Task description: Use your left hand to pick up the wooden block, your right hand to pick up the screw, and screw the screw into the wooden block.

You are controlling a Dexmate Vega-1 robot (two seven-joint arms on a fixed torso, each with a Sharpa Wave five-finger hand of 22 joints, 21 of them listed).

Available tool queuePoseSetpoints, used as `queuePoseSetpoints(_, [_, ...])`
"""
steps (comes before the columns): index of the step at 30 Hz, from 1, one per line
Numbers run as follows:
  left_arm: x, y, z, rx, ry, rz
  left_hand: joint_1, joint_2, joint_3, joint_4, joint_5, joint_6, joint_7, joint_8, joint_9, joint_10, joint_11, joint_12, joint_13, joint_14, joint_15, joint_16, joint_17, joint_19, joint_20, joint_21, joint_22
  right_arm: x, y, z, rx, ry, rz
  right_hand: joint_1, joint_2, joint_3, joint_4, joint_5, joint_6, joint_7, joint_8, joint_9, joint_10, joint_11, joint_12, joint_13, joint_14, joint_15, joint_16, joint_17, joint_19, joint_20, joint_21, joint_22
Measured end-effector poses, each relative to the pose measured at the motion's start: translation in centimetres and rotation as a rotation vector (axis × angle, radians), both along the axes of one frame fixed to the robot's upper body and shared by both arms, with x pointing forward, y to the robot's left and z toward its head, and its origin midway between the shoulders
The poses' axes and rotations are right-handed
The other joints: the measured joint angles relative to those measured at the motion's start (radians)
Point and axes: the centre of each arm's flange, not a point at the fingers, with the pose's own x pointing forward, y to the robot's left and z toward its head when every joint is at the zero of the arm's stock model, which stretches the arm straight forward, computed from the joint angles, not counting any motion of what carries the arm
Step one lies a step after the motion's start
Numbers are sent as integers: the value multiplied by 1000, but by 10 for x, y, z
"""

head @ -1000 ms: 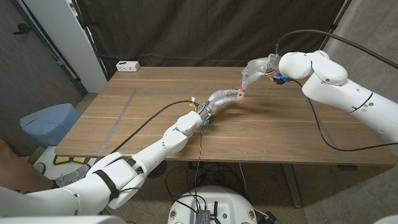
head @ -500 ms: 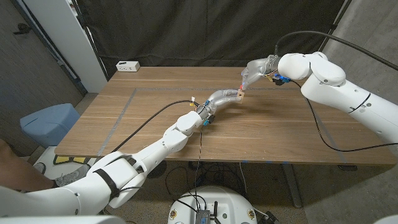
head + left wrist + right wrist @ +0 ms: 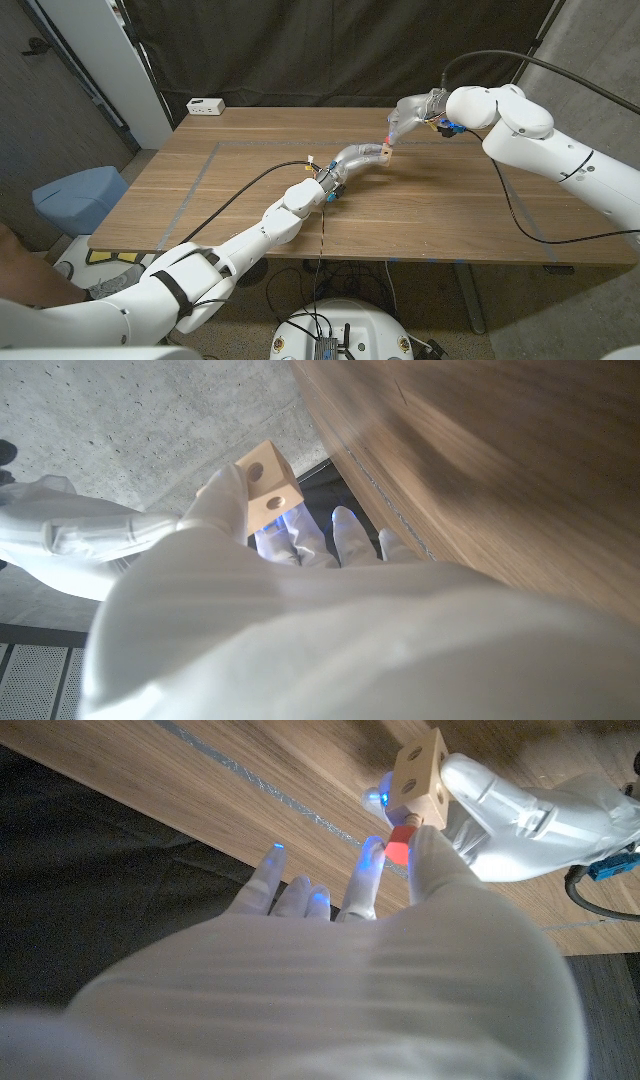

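My left hand (image 3: 362,154) holds a small pale wooden block (image 3: 385,152) above the far middle of the table; its round holes show in the left wrist view (image 3: 269,482). My right hand (image 3: 408,113) comes in from the right and pinches a red-headed screw (image 3: 399,848) between thumb and a finger. The screw's head (image 3: 388,138) sits just off the block's (image 3: 419,778) face, a short bit of its pale shaft showing between them. The two hands nearly touch at the block.
A wooden table (image 3: 250,190) carries a grey tape outline (image 3: 200,175) across most of its width. A white box (image 3: 206,105) sits at the far left corner. A blue bin (image 3: 78,195) stands on the floor to the left. Black curtain hangs behind.
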Motion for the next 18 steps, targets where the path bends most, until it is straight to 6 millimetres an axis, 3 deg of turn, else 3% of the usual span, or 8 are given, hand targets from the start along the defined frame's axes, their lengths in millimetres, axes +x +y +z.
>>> queuePoseSetpoints(18, [1,1,0,0,3,1,-3,2,0,0,-1,0,0,-3,0,0,0,0,0,0,0,0,0,0,0,0,0,2,-1,-2,1,-17,-19,-24,0,4,4,-4,55,6,29,1,40,-10,6,-2,24,1,6,4,14,-7,0,0])
